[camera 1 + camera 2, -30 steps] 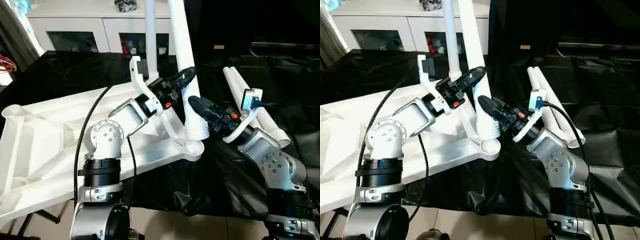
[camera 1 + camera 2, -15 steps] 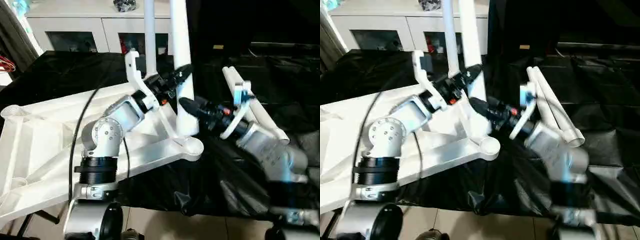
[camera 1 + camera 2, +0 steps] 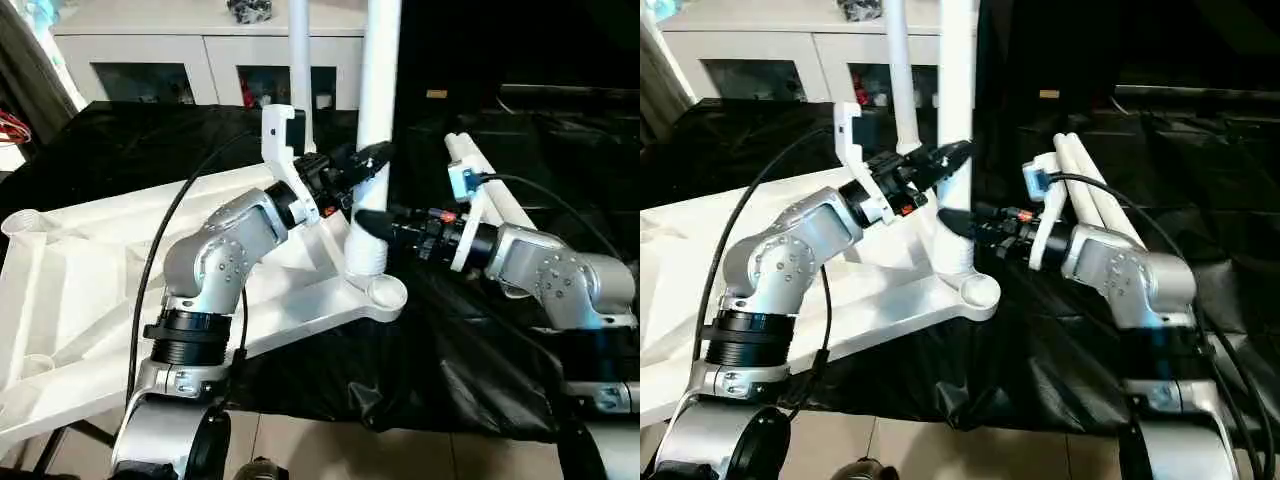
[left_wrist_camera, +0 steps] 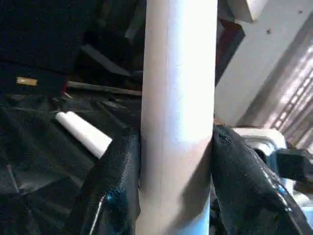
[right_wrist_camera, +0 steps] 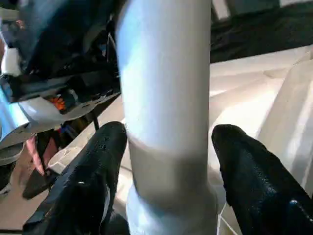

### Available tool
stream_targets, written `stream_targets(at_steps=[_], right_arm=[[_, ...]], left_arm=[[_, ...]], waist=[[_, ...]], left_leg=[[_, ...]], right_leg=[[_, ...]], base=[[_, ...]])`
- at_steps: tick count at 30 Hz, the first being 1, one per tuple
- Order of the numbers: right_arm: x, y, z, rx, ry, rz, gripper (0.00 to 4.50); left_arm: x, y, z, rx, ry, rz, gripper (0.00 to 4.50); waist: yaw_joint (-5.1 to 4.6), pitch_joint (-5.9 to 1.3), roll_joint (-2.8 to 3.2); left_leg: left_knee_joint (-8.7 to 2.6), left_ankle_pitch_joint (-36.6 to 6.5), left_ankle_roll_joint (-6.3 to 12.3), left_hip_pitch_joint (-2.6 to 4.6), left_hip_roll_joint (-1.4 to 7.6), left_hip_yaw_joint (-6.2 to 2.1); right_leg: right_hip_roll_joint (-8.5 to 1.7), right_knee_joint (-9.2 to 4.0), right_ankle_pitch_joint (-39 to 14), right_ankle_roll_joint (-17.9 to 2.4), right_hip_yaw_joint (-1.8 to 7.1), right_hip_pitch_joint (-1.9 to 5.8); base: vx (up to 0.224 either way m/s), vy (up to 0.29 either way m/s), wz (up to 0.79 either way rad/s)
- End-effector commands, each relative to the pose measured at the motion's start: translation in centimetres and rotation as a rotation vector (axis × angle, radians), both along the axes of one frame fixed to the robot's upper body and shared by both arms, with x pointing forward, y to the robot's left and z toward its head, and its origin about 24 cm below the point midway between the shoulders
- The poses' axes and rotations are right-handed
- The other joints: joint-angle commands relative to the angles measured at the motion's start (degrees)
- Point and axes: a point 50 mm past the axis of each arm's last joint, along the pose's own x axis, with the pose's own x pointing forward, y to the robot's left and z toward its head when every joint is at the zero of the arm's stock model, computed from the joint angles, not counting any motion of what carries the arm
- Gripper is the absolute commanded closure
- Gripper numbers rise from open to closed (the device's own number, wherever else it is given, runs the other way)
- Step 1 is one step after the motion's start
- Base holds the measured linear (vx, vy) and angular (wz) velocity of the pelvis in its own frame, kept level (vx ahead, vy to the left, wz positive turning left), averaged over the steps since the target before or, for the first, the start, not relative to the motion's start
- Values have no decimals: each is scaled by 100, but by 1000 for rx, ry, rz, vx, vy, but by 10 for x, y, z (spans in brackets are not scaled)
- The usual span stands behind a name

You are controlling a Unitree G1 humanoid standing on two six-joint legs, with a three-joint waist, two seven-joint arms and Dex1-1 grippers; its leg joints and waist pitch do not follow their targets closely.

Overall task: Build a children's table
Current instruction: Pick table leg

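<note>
The white table top [image 3: 90, 290] lies underside up on the left, ribs showing. One white leg [image 3: 298, 70] stands upright at its far side. A second leg [image 3: 378, 90] is held upright by my left gripper [image 3: 374, 160], whose fingers [image 4: 115, 186] press on both sides of it. The leg's ribbed lower end [image 3: 364, 258] hangs just behind the open near corner socket [image 3: 387, 293]. My right gripper [image 3: 366, 220] reaches in level from the right, and its fingers [image 5: 98, 171] stand open on either side of the same leg lower down. Two more legs [image 3: 490, 190] lie on the black cloth to the right.
A white cabinet with glass doors [image 3: 200, 50] stands at the back. Black cloth [image 3: 470, 350] covers the work surface and hangs over its front edge. A black cable [image 3: 160, 260] loops along my left arm. Red wires [image 3: 10, 130] show at the far left.
The held leg has swung from leaning to upright. My right arm has dropped to level, and its fingers have loosened from the leg's lower part. The left grip is unchanged.
</note>
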Motion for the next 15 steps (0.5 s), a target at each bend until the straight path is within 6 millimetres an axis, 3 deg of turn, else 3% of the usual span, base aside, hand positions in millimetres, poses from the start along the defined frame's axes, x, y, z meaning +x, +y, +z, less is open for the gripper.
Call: stream_targets(at_steps=[1,11,12,15], right_arm=[[2,2,5,-13,0,31,137],[7,5,3,-36,21,65,137],[7,5,3,-40,22,69,168],[7,4,3,-46,21,72,179]], left_arm=[[-2,0,1,11,-25,-7,261],[-4,-1,-1,13,-40,-21,262],[-4,0,-1,16,-40,-23,262],[-4,0,-1,21,-39,-32,262]], waist=[[9,-472,-131],[18,-475,-165],[20,-475,-170],[18,-479,-164]], left_leg=[[-310,-309,278,97,173,-38],[-301,-240,320,98,180,-34],[-300,-237,318,97,181,-33],[-299,-202,314,101,184,-35]], right_leg=[[-329,-371,-309,-1180,271,365],[-334,-353,-296,-1215,271,362],[-334,-353,-312,-1201,273,363],[-330,-345,-246,-1208,273,355]], base=[[0,0,0],[0,0,0],[0,0,0],[0,0,0]])
